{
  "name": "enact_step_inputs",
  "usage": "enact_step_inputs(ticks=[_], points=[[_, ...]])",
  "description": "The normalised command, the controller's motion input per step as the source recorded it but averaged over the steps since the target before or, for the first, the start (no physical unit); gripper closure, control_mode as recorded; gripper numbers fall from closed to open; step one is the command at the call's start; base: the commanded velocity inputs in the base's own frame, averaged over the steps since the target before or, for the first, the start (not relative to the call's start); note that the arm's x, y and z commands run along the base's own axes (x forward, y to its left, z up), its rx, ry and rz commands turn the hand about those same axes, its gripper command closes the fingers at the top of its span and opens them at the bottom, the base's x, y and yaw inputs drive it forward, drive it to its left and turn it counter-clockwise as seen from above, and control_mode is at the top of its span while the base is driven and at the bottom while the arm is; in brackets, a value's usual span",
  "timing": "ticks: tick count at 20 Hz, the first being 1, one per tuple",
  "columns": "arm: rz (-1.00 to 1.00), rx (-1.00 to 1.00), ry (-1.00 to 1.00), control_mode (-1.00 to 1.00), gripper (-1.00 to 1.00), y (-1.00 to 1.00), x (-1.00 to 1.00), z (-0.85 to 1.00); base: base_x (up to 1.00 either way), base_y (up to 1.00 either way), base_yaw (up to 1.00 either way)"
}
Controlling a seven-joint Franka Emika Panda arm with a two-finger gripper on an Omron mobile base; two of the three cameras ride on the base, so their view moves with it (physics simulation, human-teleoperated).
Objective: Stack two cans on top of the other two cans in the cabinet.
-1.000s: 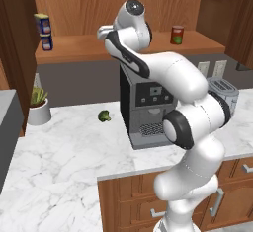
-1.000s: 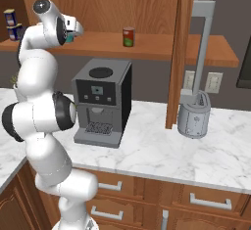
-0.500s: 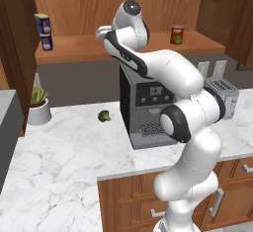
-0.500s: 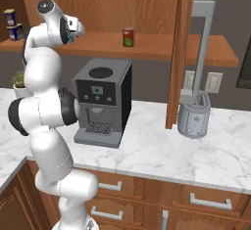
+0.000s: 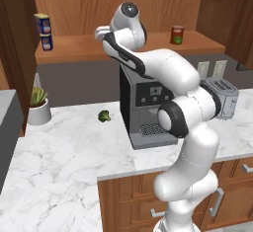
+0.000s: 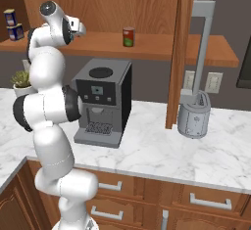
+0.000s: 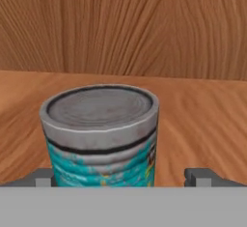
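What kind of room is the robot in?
It looks like a kitchen. There is a coffee machine and a toaster on a marble counter, and cans sit on a wooden shelf above, like the red can.

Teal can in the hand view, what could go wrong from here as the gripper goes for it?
The teal can stands between the fingertips, off-centre toward the left one, so closing could nudge or tip it. The red can it probably belongs on stands far along the cabinet shelf, so a weak grip could drop it on that carry.
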Motion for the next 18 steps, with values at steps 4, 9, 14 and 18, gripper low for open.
enact_step_inputs(ticks=[4,9,14,18], points=[[0.0,0.03,0.0,-1.0,-1.0,0.03,0.08,-0.05,0.0,0.0,0.0],[0.0,0.04,0.01,-1.0,1.0,-0.01,0.0,-0.14,0.0,0.0,0.0],[0.0,0.04,0.0,-1.0,1.0,-0.08,-0.25,-0.12,0.0,0.0,0.0],[-0.06,0.0,-0.09,-1.0,1.0,-0.24,-0.59,-0.01,0.0,0.0,0.0]])
